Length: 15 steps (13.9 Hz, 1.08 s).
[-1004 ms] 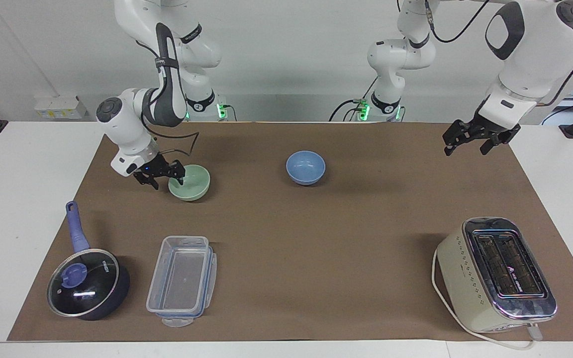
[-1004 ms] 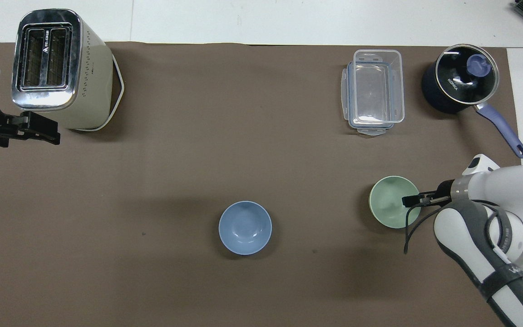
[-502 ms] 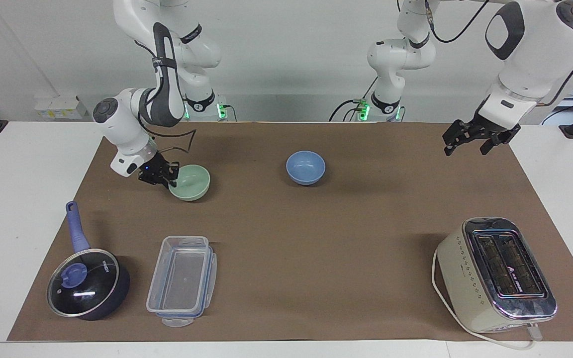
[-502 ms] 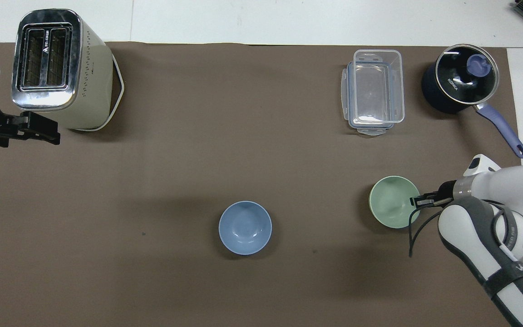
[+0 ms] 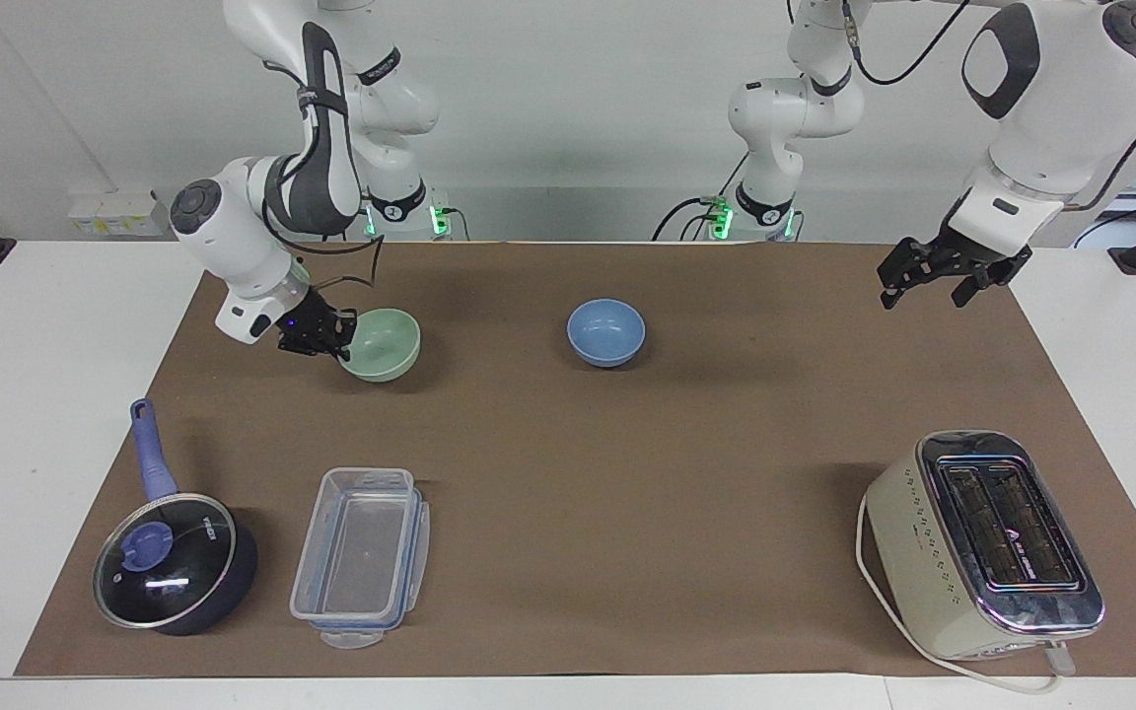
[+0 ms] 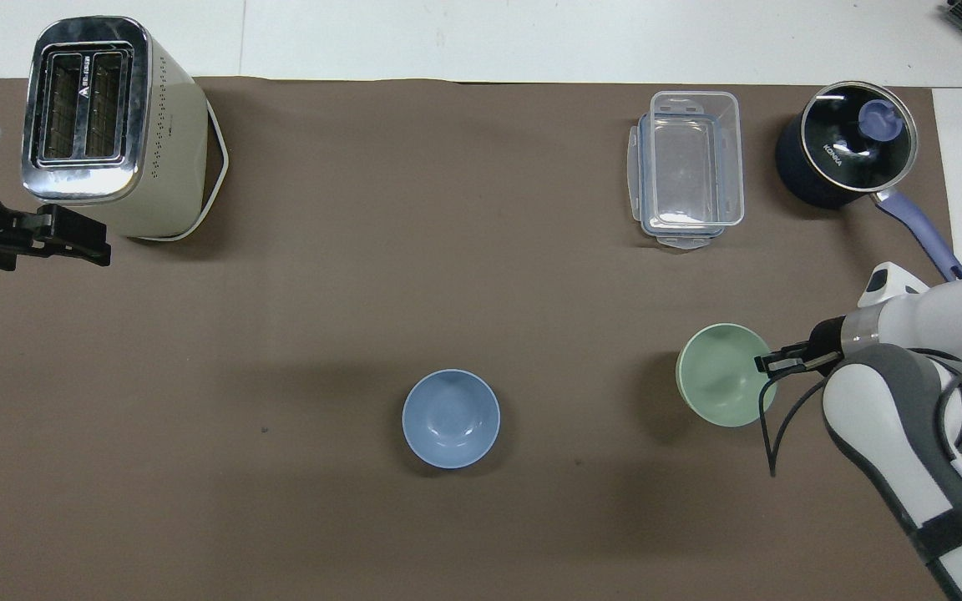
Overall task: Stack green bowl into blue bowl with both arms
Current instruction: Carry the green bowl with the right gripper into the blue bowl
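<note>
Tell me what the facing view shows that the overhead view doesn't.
Only the facing view shows both arm bases, the wall, and the green bowl lifted and tilted off the mat. Only the overhead view looks straight down into the blue bowl. Both show the right hand shut on the green bowl's rim, the left hand waiting open, the toaster, the clear container and the saucepan.

Two white jointed arms, glossy and rounded, with dark grey panels and round dark caps at the joints. The right arm carries a black strap and a thin black cable looping by its black gripper. The left arm trails black cable up top, ending in a black gripper. Green lights glow at both bases.
</note>
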Available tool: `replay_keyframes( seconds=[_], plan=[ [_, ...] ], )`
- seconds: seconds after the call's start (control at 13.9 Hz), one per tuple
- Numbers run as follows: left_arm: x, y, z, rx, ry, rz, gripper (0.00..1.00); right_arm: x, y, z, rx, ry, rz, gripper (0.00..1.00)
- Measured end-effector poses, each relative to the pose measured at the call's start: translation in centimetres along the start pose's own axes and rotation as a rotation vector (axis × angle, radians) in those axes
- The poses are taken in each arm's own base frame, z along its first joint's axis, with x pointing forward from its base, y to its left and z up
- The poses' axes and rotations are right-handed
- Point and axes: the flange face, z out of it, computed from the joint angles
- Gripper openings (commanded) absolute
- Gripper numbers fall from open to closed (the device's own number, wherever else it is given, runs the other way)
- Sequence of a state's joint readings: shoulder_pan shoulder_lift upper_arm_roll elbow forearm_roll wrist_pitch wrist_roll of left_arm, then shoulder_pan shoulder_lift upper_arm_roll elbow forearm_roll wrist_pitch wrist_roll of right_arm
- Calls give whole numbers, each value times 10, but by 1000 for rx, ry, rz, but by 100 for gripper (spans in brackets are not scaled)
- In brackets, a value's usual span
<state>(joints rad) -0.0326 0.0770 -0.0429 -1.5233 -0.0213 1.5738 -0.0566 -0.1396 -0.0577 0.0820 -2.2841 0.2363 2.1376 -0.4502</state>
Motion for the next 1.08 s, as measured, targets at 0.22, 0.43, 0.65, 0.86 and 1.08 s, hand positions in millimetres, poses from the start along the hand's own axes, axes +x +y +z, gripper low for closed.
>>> replay_keyframes(
  seconds=[0.22, 0.43, 0.65, 0.86, 1.08],
  plan=[
    [0, 0, 0, 0, 0, 0, 100, 9, -62, -13, 3, 13, -27, 0],
    [0, 0, 0, 0, 0, 0, 100, 15, -139, -9, -3, 5, -8, 0],
    [0, 0, 0, 0, 0, 0, 100, 17, -215, -1, -7, 25, 38, 0],
    [0, 0, 0, 0, 0, 0, 100, 14, -267, 4, -2, 35, 73, 0],
    [0, 0, 0, 0, 0, 0, 100, 17, -314, 19, 8, 41, 127, 0]
  ],
)
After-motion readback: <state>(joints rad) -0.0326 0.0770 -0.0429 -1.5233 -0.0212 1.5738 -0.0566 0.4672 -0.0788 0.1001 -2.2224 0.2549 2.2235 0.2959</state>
